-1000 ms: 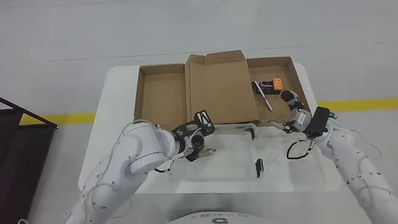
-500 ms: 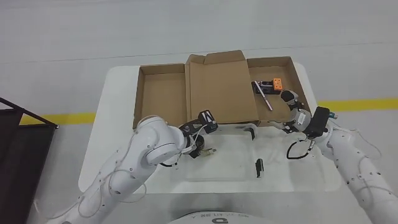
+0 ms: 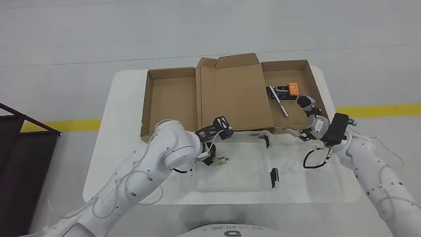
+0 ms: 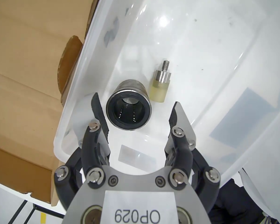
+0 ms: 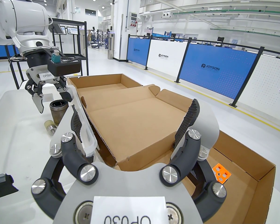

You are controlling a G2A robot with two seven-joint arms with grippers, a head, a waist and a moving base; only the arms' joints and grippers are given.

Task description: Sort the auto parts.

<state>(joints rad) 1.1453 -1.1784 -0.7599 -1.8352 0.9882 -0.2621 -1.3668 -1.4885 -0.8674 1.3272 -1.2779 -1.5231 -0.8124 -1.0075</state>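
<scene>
Top view: the left arm hangs over the clear tray [image 3: 250, 171] on the white surface [image 3: 125, 105], at the tray's edge next to the cardboard box [image 3: 171, 99]. The right arm sits by the box's right compartment, which holds an orange block [image 3: 293, 88]. A black piece [image 3: 273, 176] lies in the tray, well apart from the left arm. Left wrist view: left jaws open and empty, straddling a metal sleeve [image 4: 128, 104] that stands on end in the tray close to the tray wall [image 4: 88, 54]. A small stud [image 4: 160, 85] lies just beside it; contact cannot be told. The sleeve sits off-centre, much nearer one finger [image 4: 99, 111]. Risk: on closing, that finger meets the sleeve first and may shove or tip it into the stud. The sleeve is smooth, round metal, so a shallow pinch may slip. The wall-side finger has little room and may catch the tray wall and drag the tray. Right wrist view: right jaws open, holding nothing, above the box's near wall [image 5: 121, 162], with the sleeve [image 5: 58, 111] upright under the left jaws and the stud [image 5: 50, 127] at its foot. Risk: a low sweep by the right arm toward the tray could snag the box wall and shift the box against the tray.
</scene>
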